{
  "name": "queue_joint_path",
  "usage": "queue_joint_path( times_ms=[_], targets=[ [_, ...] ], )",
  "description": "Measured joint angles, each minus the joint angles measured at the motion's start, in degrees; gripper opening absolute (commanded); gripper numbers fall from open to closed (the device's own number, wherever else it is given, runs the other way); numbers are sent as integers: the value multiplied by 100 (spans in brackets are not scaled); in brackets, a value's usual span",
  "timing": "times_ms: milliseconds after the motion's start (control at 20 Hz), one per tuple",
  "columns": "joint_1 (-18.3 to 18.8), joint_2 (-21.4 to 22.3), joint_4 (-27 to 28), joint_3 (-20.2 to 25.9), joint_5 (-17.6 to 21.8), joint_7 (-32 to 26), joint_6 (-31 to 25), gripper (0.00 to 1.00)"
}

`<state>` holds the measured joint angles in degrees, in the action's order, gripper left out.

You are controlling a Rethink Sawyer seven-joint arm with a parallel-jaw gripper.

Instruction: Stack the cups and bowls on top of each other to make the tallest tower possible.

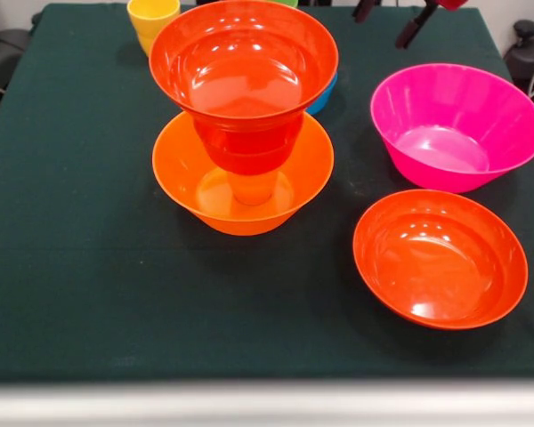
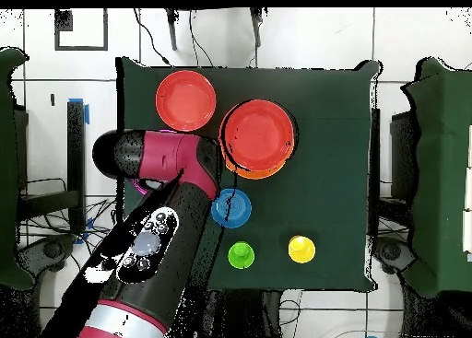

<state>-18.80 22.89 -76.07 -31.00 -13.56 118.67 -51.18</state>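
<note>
A tower stands left of centre. Its base is a large orange bowl (image 1: 182, 182). An orange cup (image 1: 254, 189) stands inside that, a red-orange piece (image 1: 249, 147) sits on the cup, and a wide red-orange bowl (image 1: 243, 67) is on top. From above the tower (image 2: 259, 136) shows as one red disc with an orange rim. My gripper (image 1: 390, 20) hangs open and holds nothing at the top edge, above the magenta-pink bowl (image 1: 456, 124). In the overhead view my arm (image 2: 166, 215) hides the gripper and that bowl.
A second wide red-orange bowl (image 1: 439, 258) (image 2: 186, 99) lies alone. A small blue bowl (image 1: 326, 94) (image 2: 230, 208) sits behind the tower. A yellow cup (image 1: 153, 20) (image 2: 301, 249) and a green cup (image 2: 241, 254) stand near the robot's side of the dark green cloth (image 1: 89, 267).
</note>
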Motion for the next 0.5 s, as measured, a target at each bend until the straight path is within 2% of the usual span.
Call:
queue_joint_path(
  times_ms=[500],
  targets=[
    [-9,-17,-4,0,-1,0,169,100]
  ],
)
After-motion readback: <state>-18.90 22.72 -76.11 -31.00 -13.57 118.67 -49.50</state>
